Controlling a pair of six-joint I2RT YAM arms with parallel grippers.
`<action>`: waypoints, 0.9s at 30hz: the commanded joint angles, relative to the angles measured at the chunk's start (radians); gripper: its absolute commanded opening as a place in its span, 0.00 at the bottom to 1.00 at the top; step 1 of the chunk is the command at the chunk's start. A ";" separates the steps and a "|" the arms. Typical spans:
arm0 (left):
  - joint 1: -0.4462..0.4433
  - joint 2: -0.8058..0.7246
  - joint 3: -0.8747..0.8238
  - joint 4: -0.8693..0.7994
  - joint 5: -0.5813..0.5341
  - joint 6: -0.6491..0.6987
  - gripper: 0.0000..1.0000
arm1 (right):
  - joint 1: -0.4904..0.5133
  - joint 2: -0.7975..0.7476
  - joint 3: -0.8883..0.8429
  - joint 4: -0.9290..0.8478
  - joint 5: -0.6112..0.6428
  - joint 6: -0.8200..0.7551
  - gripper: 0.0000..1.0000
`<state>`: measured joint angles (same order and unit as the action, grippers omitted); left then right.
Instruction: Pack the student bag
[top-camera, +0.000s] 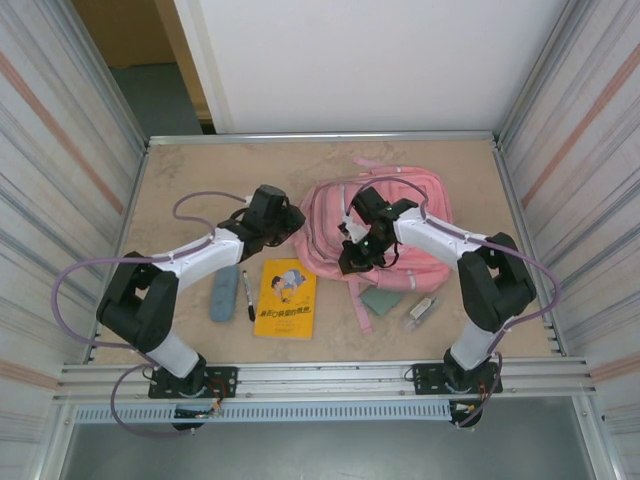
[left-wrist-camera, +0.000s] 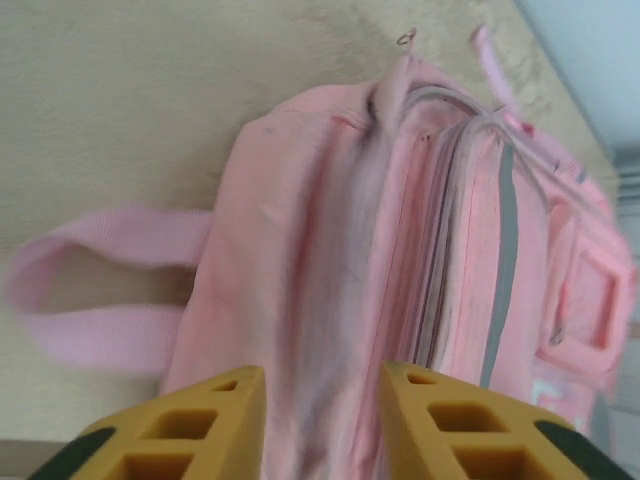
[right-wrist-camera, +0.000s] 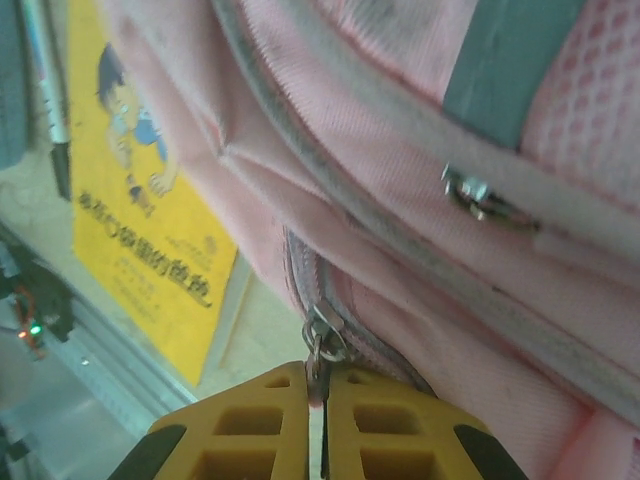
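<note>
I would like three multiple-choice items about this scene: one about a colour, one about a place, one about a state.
1. What colour is the student bag?
A. blue
B. green
C. pink

2. Where does the yellow book lie?
A. inside the bag
B. on the table, beside the marker pen
C. on top of the bag

3. How is the right pincer?
A. wide open
B. shut on a zipper pull
C. holding the book

Answers: 1 C, its fabric is pink; 2 B, the top view shows it flat beside the pen; 3 B, the right wrist view shows it closed on the pull.
</note>
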<state>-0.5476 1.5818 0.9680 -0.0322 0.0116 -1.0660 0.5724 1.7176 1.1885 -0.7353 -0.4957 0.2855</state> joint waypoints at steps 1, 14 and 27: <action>0.026 -0.089 -0.036 -0.019 0.079 0.100 0.40 | -0.027 0.039 0.071 0.015 0.038 -0.071 0.08; -0.200 -0.100 0.052 -0.242 0.075 0.383 0.52 | -0.090 -0.089 0.001 0.013 0.050 0.002 0.40; -0.317 0.157 0.234 -0.336 0.082 0.367 0.50 | -0.126 -0.225 -0.098 -0.003 0.289 -0.043 0.45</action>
<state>-0.8570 1.7164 1.1492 -0.3187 0.1043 -0.7101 0.4454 1.5284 1.1030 -0.7273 -0.2569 0.2504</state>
